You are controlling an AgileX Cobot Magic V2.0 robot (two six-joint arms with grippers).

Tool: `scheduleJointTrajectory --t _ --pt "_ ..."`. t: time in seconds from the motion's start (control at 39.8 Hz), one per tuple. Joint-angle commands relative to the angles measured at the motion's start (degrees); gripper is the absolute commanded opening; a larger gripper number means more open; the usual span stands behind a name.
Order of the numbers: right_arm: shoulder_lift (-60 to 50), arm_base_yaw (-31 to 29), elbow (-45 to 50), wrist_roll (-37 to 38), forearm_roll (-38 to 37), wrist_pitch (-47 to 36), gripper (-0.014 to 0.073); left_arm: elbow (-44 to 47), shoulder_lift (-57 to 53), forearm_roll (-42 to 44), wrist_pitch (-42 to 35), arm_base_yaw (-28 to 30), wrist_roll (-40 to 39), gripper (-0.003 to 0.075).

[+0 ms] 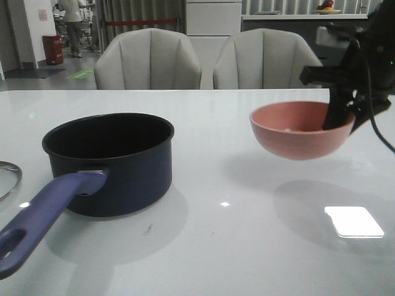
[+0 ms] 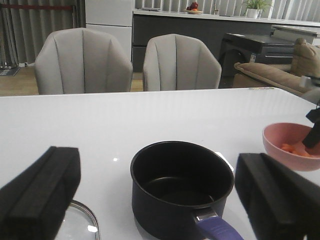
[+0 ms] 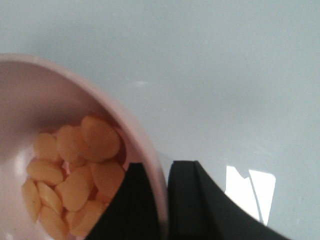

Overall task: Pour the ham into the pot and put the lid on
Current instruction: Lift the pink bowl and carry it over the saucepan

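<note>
The navy pot [image 1: 111,161] stands at the left of the table, black inside and empty, its purple-blue handle [image 1: 43,213] pointing toward me; it also shows in the left wrist view [image 2: 182,187]. The glass lid [image 1: 7,179] lies flat at the far left, only its steel rim showing; its edge also shows in the left wrist view [image 2: 82,225]. My right gripper [image 1: 339,114] is shut on the rim of the pink bowl [image 1: 299,131] and holds it above the table, right of the pot. Orange ham pieces [image 3: 75,175] lie in the bowl. My left gripper [image 2: 160,200] is open, on my side of the pot.
Two grey chairs [image 1: 148,61] stand behind the table's far edge. A bright window reflection [image 1: 353,222] lies on the white tabletop [image 1: 222,246] below the bowl.
</note>
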Motion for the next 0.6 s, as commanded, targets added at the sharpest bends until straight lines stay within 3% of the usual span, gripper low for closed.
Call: scheduleJointTrajectory --t 0.0,0.18,0.33,0.58 --pt "-5.2 3.4 -5.9 -1.5 0.9 0.4 0.0133 -1.4 0.6 -0.3 -4.6 -0.4 0.2 0.0655" --pt "-5.4 12.5 -12.7 -1.5 -0.4 0.6 0.0133 -1.4 0.6 -0.3 -4.6 -0.4 0.2 0.0655" --pt "-4.8 20.5 -15.4 -1.5 -3.2 -4.1 0.0133 -1.4 0.6 -0.3 -4.6 -0.4 0.2 0.0655" --pt "-2.6 28.5 -14.8 -1.5 -7.4 -20.4 0.0133 -1.4 0.6 -0.3 -4.4 -0.4 0.2 0.0655"
